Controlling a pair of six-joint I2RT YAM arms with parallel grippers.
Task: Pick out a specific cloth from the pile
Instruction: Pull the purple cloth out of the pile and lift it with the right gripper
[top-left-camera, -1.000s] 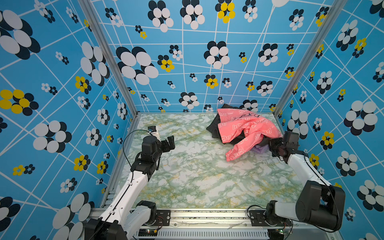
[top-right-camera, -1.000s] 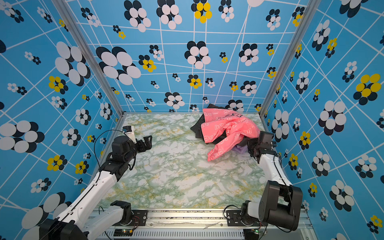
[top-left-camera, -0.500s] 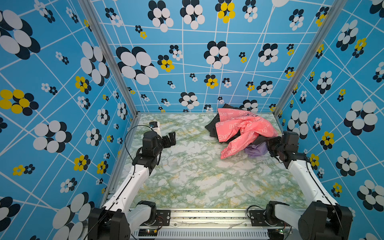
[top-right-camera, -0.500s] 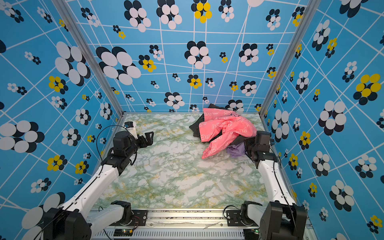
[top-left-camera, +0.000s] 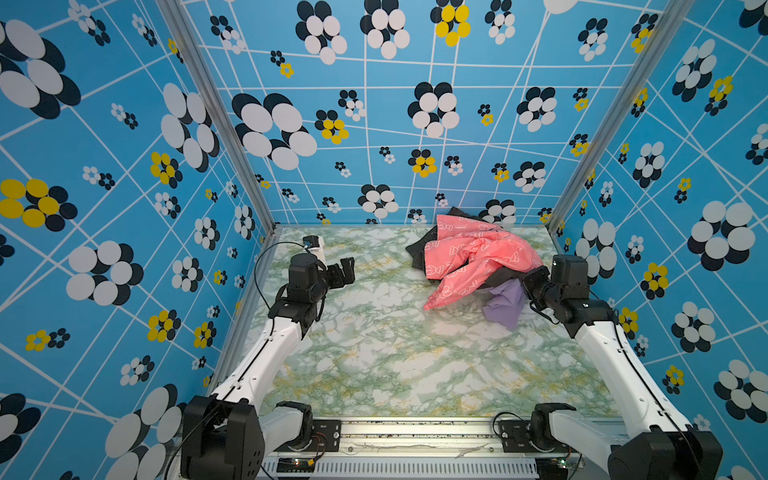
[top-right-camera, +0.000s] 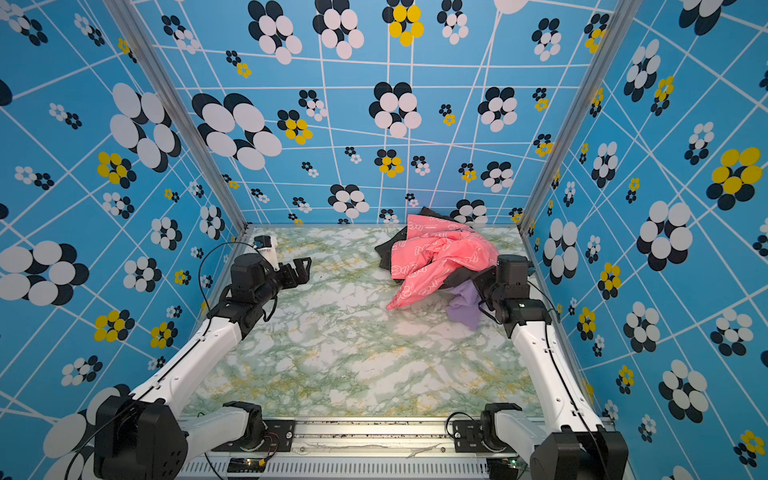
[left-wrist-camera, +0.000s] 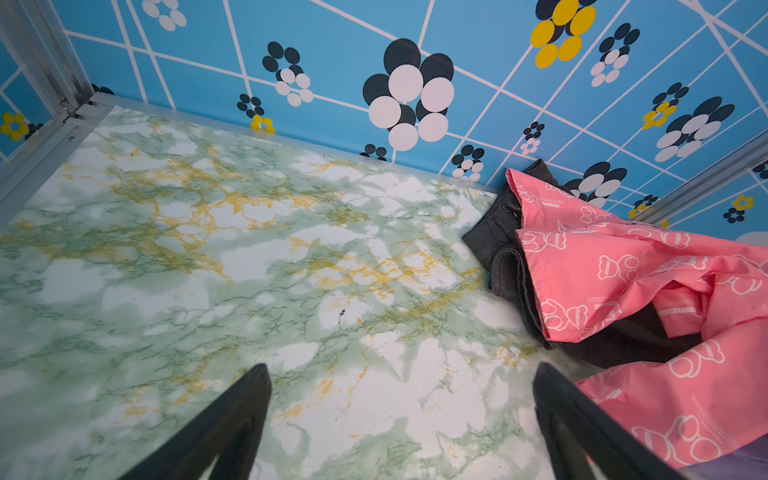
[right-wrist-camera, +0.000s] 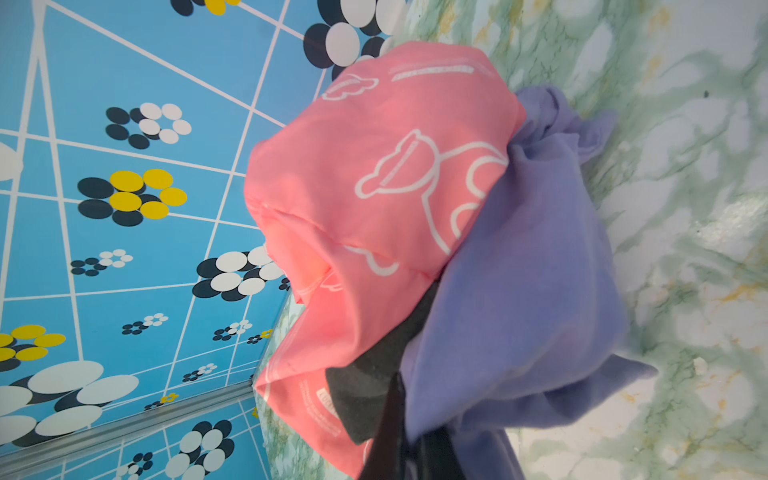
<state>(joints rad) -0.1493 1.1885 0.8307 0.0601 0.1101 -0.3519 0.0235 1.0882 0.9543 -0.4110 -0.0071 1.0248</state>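
lavender, thin, limp: the cloth (top-left-camera: 505, 305) trailing off the near side of the pile (top-left-camera: 478, 253), one bunched edge clamped in the right gripper (top-left-camera: 528, 286). light, soft, likely to snag there. left gripper (top-left-camera: 343, 270) spread wide, well apart from the pile.

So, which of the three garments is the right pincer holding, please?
The plain lavender cloth, pinched in the shut right pincer; the pink printed garment and black garment aren't gripped.

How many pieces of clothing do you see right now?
3: pink garment back right, black garment beneath it, purple cloth at their near edge. Others may be hidden.
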